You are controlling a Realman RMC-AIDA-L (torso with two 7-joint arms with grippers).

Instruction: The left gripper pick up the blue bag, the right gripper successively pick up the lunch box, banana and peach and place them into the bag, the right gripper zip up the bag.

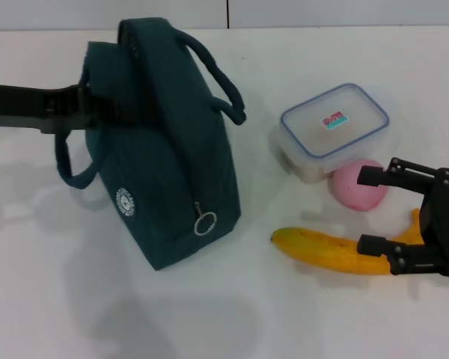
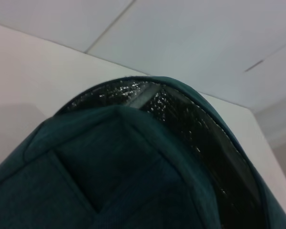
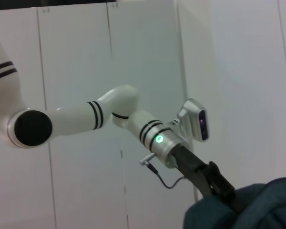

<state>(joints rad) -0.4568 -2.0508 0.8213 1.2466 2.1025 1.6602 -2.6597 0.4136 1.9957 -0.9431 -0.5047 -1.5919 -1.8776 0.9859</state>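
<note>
Where banana lies, long axis crosswise.

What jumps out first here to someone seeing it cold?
The big teal bag standing on the white table, with the left gripper at its top left edge. To the bag's right sit the lunch box, peach and banana. The right gripper hangs open over the banana's right end, beside the peach.

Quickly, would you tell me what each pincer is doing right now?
Left pincer: at the blue bag's upper end; closing on it.
Right pincer: open, holding nothing, above the banana.
</note>
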